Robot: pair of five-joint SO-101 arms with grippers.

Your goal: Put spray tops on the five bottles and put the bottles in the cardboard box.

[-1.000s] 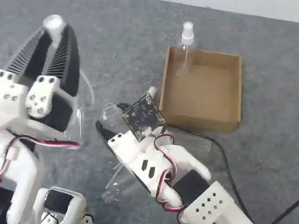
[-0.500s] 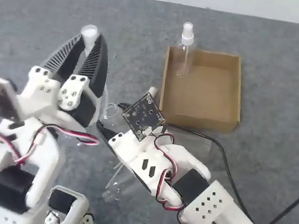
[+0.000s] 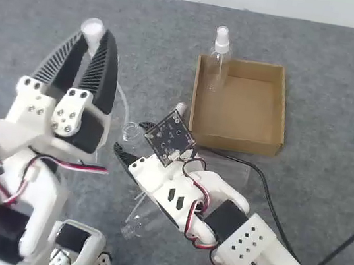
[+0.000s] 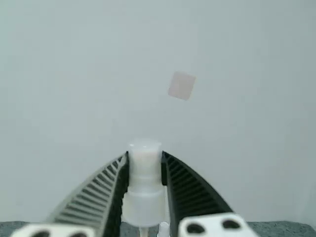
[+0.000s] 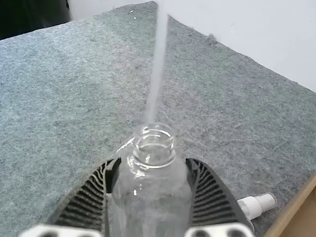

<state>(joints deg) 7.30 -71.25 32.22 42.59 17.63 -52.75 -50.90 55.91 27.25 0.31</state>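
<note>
White spray top [image 4: 143, 190] clamped in left jaws; right jaws grip clear bottle [image 5: 152, 195]

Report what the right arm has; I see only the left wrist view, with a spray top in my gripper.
Observer: The right gripper is shut on an open bottle with no top on it.
Operator: Place my tube.
Observer: The tube of your spray top ends about at that bottle's mouth; whether it is inside, I cannot tell.
Operator: Check the box.
Observer: One capped bottle stands in a far corner of the cardboard box.
</note>
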